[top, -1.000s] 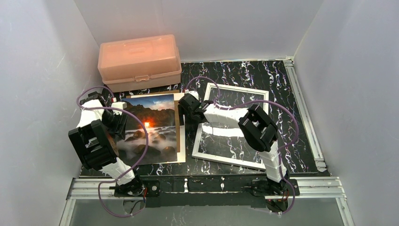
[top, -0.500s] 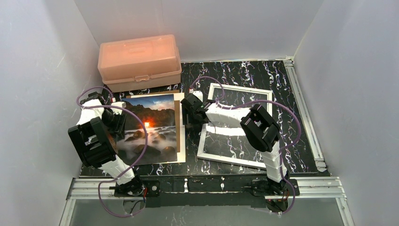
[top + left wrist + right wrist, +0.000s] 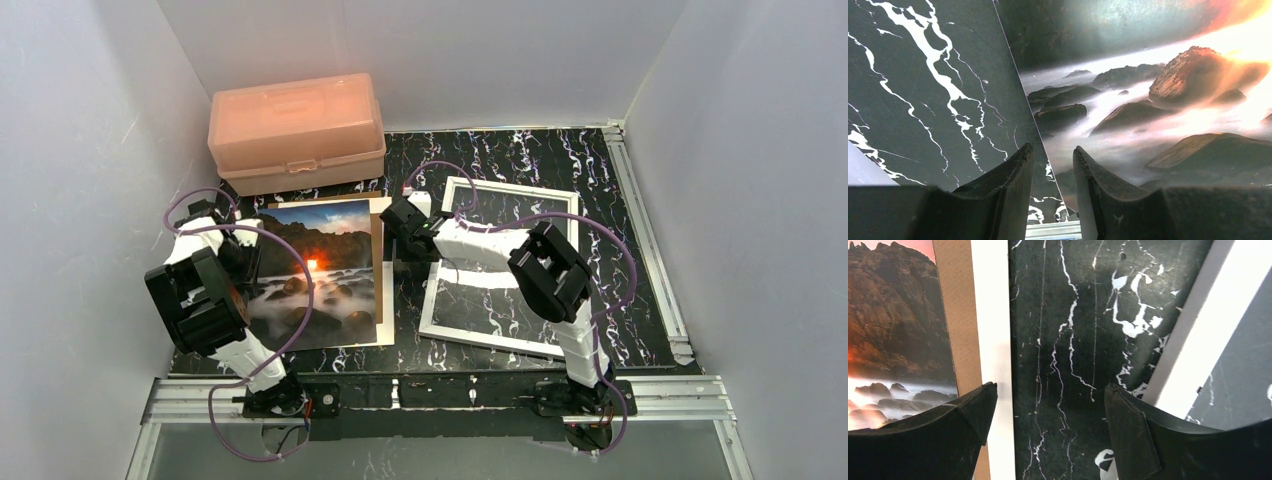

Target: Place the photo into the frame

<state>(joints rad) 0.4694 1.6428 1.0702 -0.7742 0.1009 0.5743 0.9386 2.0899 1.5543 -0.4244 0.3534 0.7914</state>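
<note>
The photo point(image 3: 322, 268) lies flat and face up on the left part of the dark marble table point(image 3: 520, 150). Under it are a brown cardboard point(image 3: 960, 315) and a white sheet point(image 3: 994, 340), whose edges show as two thin strips along its right side. The frame point(image 3: 485, 340) lies flat on the table to the right, a little turned and apart from the photo, with a strip of bare table between them. The left claw point(image 3: 1050, 154) is low at the left edge of the photo. Its two fingers stand close, with only a narrow gap, and the photo's edge runs into this gap; I cannot tell if they touch it. The right claw point(image 3: 1050, 390) is wide open above the bare strip, with one finger tip over the white sheet and the other beside the frame's white bar. It holds nothing. A pink plastic box point(image 3: 297, 130) stands closed at the back left, behind the photo.
</note>
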